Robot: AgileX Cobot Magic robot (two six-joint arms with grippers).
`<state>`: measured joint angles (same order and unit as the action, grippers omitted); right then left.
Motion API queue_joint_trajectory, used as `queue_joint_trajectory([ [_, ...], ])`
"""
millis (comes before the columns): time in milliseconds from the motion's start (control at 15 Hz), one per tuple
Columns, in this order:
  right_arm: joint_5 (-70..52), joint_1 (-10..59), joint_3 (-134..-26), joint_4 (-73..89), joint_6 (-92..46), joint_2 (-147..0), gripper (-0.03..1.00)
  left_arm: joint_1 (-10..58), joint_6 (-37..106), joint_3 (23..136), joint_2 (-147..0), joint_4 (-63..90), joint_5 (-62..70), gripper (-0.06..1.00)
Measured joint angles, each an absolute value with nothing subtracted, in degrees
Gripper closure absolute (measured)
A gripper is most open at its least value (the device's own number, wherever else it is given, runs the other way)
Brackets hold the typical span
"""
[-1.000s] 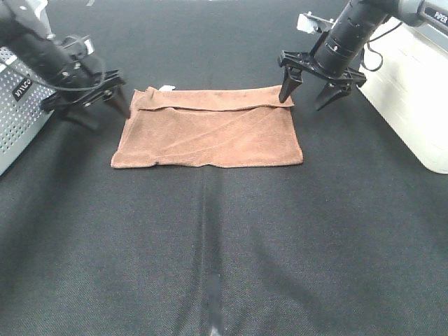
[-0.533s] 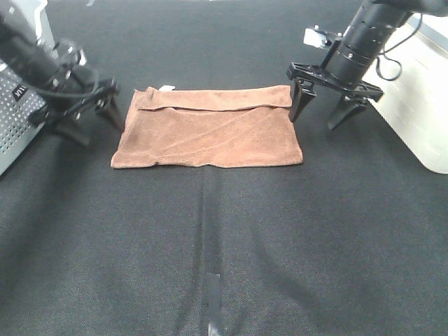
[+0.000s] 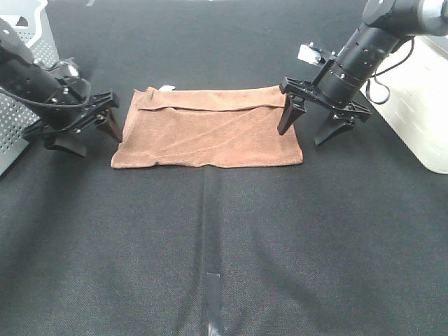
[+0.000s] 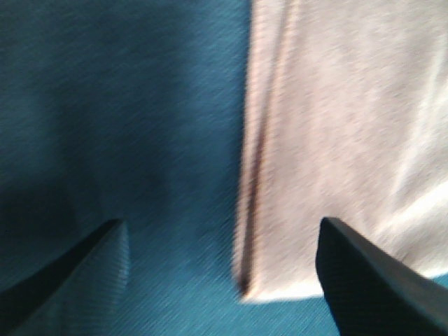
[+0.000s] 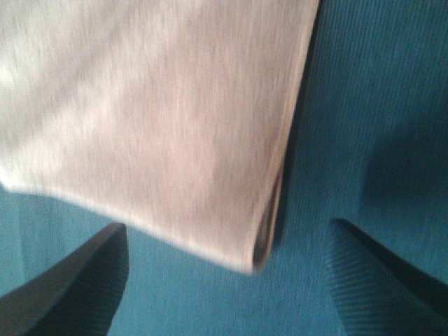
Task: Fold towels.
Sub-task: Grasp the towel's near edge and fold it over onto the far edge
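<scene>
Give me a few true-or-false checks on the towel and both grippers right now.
1. The left gripper and right gripper are both open. True.
2. The left gripper holds the towel. False: it grips nothing and sits at the towel's left edge.
3. The towel lies flat on the black tabletop. True.
4. The white tag is at the towel's near right corner. False: it is at the far left corner.

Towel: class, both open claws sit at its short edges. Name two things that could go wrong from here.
1. The towel lies in stacked layers; the left claw or right claw, each open astride a short edge, might pinch only the top layer and pull the fold apart.
2. The layers look uneven along the far edge, so the next fold may come out crooked.
</scene>
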<state>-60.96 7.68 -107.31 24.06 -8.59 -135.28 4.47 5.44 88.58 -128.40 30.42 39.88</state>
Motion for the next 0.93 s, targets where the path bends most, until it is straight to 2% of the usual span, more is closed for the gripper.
queue_joint_trajectory([
  [333,-59.24,7.68,-107.31,25.27,-9.85,-138.20,0.24,7.79,5.44,88.75,-130.81,32.60,36.96,0.24],
  [467,-59.19,7.68,-107.31,28.19,-11.17,-139.17,0.30,8.48,5.50,89.15,-131.26,33.46,36.44,0.28],
  [533,-59.07,7.68,-107.31,29.45,-11.23,-139.52,0.37,8.77,5.61,89.15,-131.38,33.75,36.10,0.36],
  [600,-58.61,7.68,-107.31,30.08,-11.23,-139.86,0.48,8.77,5.67,89.15,-131.72,33.86,36.10,0.48],
  [667,-58.61,7.68,-107.31,30.08,-11.23,-139.86,0.48,8.77,5.67,89.15,-131.72,33.86,36.10,0.48],
  [733,-58.10,7.68,-107.31,30.08,-11.17,-140.03,0.75,8.77,5.67,89.09,-132.12,33.86,36.33,0.83],
  [800,-58.10,7.68,-107.31,30.08,-11.17,-140.03,0.75,8.77,5.67,89.09,-132.12,33.86,36.33,0.83],
  [867,-58.10,7.68,-107.31,30.08,-11.06,-140.03,0.89,8.77,6.19,89.09,-132.18,33.75,36.78,0.92],
  [933,-58.38,7.68,-107.31,30.08,-10.94,-140.03,0.97,8.77,7.28,89.09,-132.18,33.75,37.82,0.93],
])
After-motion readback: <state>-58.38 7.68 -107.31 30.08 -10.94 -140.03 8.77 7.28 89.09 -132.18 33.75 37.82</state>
